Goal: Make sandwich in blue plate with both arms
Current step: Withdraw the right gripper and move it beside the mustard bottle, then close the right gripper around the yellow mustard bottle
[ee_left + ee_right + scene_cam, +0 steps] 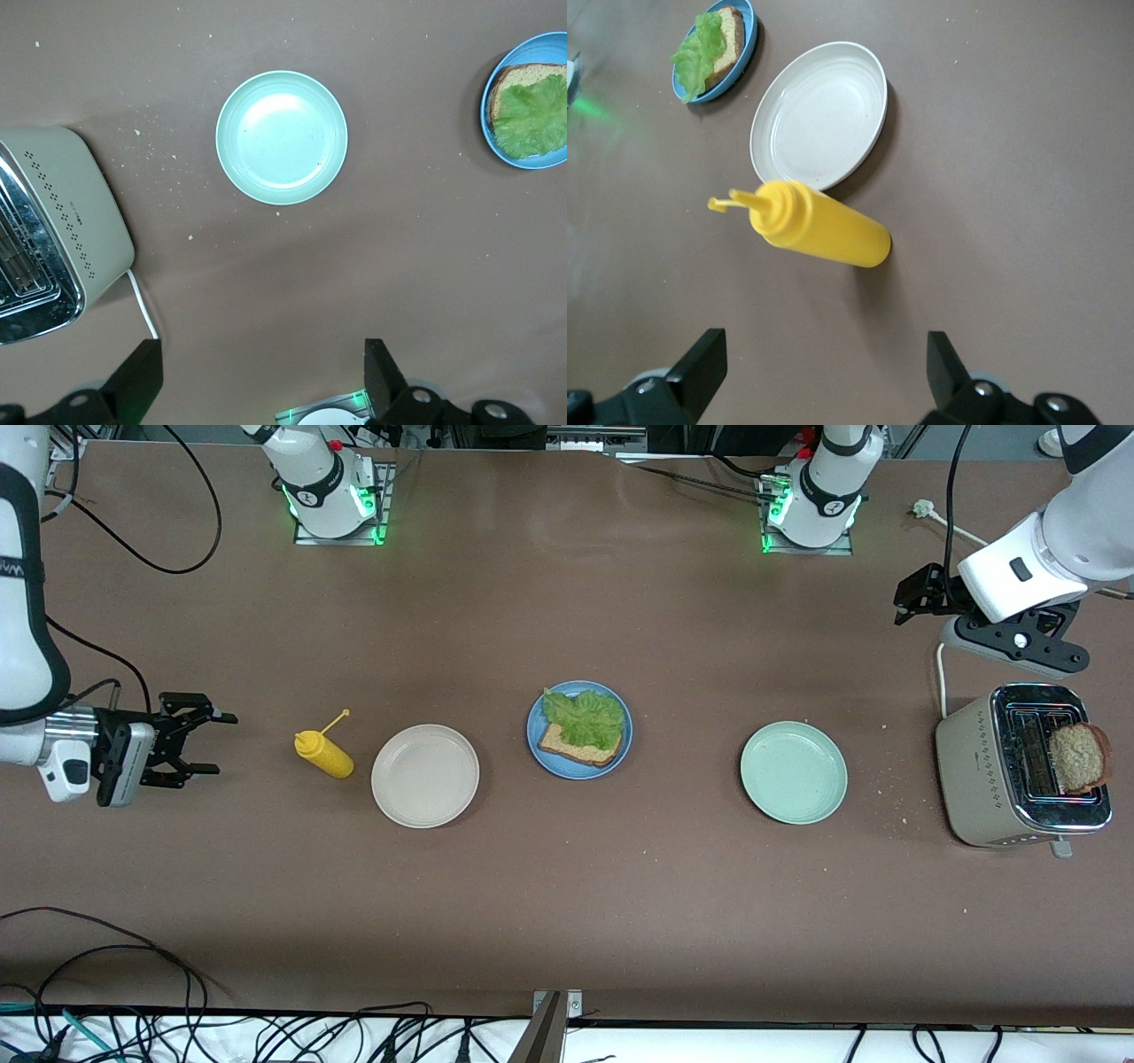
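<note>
The blue plate (534, 737) sits mid-table and holds one bread slice (580, 749) with a green lettuce leaf (586, 717) on top. A second bread slice (1078, 757) stands in the toaster (979, 779) at the left arm's end. My left gripper (917, 593) is open and empty, up in the air beside the toaster; its view (261, 376) shows the blue plate (523, 161) at the edge. My right gripper (213, 742) is open and empty, up in the air at the right arm's end, beside the yellow bottle (824, 228).
A beige plate (425, 776) lies between the yellow squeeze bottle (323, 754) and the blue plate. A pale green plate (794, 772) lies between the blue plate and the toaster. The toaster's white cord (941, 677) runs toward the bases. Crumbs lie near the toaster.
</note>
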### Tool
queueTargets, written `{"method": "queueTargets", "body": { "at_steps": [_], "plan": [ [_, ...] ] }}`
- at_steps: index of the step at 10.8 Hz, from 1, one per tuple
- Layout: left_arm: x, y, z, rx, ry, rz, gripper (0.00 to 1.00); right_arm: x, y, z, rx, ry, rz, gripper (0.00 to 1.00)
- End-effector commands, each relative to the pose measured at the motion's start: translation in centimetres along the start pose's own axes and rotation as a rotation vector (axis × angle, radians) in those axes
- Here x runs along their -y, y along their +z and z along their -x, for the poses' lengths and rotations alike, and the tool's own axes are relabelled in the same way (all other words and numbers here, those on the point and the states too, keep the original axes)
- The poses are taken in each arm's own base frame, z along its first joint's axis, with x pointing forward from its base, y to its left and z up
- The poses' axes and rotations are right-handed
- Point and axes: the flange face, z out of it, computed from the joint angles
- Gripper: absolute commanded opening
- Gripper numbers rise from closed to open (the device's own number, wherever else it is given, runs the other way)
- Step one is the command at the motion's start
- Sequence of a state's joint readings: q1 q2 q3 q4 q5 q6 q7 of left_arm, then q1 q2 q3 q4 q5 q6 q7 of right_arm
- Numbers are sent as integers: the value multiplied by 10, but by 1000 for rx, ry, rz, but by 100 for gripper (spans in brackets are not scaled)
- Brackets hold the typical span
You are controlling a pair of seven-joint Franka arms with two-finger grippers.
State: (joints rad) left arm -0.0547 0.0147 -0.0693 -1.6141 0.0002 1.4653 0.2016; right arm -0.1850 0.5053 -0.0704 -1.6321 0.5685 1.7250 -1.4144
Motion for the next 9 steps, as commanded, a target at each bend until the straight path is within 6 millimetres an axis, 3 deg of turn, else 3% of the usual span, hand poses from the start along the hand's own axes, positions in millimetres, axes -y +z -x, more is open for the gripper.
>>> {"method": "queueTargets", "body": {
  "at_steps": [1,5,8,9],
  "plan": [
    [1,-6,-3,-1,5,9,100,-18,24,17,-98,-159,-64,100],
    [1,-6,-3,-1,5,9,100,-41,81,52,-352,-381,-185,100],
    [1,-6,-3,-1,7,9,100,-55,106,82,-485,-541,-196,100],
    [1,-6,-3,-1,7,9,100,-55,108,84,-517,-605,-188,100]
  ]
}}
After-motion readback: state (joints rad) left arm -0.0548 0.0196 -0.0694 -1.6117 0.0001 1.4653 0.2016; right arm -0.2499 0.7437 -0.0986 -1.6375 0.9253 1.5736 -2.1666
